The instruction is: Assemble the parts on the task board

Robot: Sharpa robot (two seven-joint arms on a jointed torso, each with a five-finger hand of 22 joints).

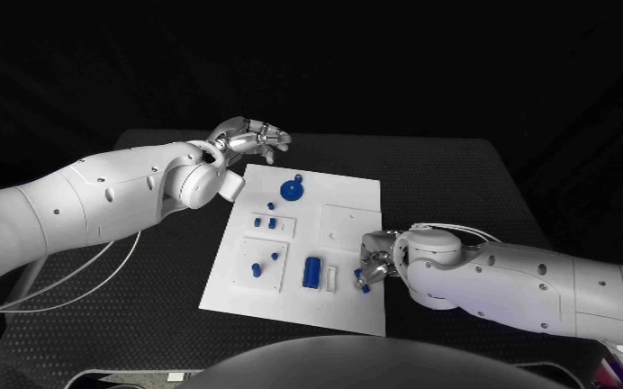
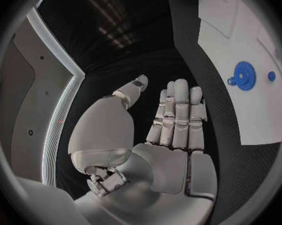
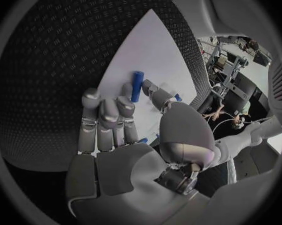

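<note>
Blue parts (image 1: 313,272) mostly lay loose on your task board (image 1: 350,218); left hand (image 1: 252,140) hung empty, fingers straight, while right hand (image 1: 374,266) pinched a small peg (image 1: 365,287).

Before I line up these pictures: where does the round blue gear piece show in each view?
Head view: blue gear near the far edge of the white board, beside the left hand.
Left wrist view: gear on the board, beyond the fingers.
Right wrist view: not visible.
Shared landmark: the white board.
</note>
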